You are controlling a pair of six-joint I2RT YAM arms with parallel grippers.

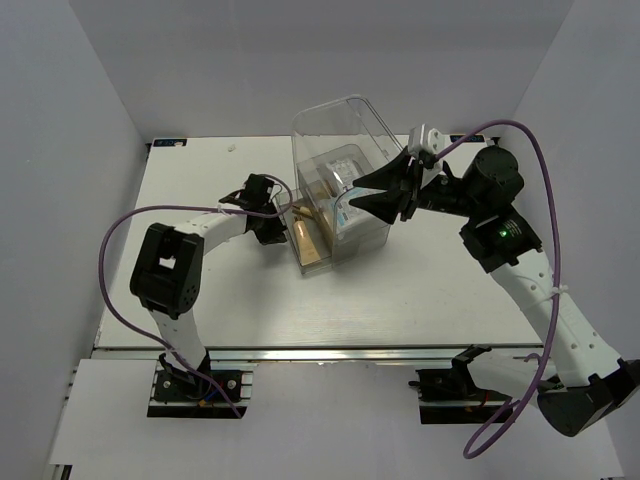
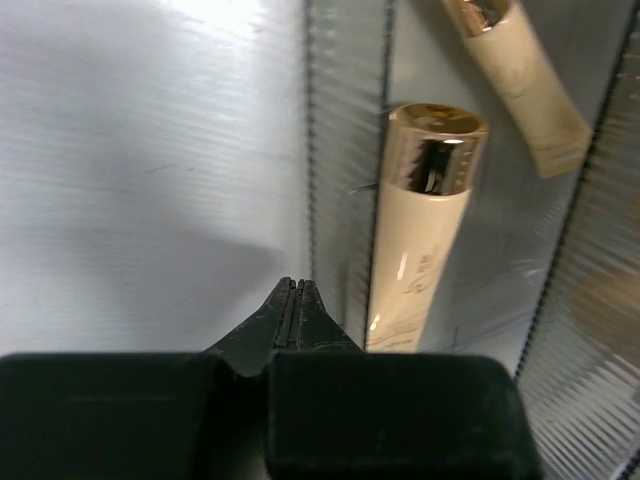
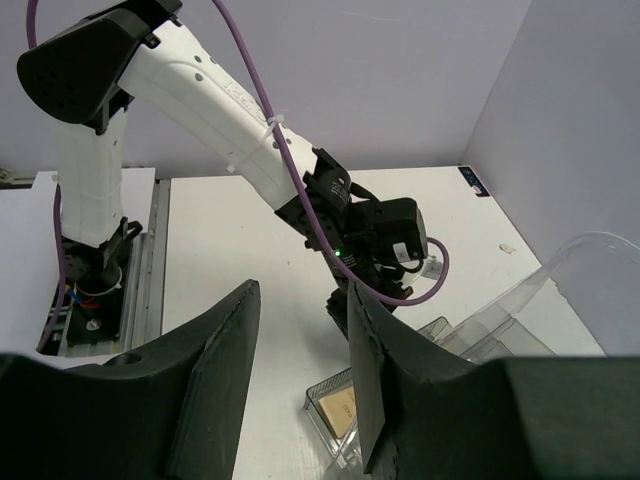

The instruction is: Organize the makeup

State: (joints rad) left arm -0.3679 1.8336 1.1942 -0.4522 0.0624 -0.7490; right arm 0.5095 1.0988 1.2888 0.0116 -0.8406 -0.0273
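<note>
— What's the job at this point?

— Closing the drawer of the clear box (image 1: 352,254), I'd say. It sits mid-table with its lid tipped up at the back, and an arm waits on each side of it. The right gripper (image 1: 352,196) hangs over the box's right half with its jaws part open and nothing between them. The left gripper (image 2: 296,290) is pinched tight on nothing, low down just beside the box's left wall, on the outside as far as I can tell.

— And the makeup?

— Two beige tubes lie inside the box, in the section nearest that left wall. The nearer tube (image 2: 420,250) lies along the wall, gold cap away from the gripper. The other tube (image 2: 520,70) lies slanted beyond it. Further back in the box there's a white packet (image 1: 347,168), though it's blurred through the plastic. I can't pick out any sponges.

— So what next?

— My guess is it's nearly done. The left gripper pushes the drawer in. For the lid, the right arm would have to reach behind the box and the left one pull clear of the wall.

— And around the box?

— Plain white walls (image 1: 80,100) on three sides, and a pale table (image 1: 200,310) under it.
</note>
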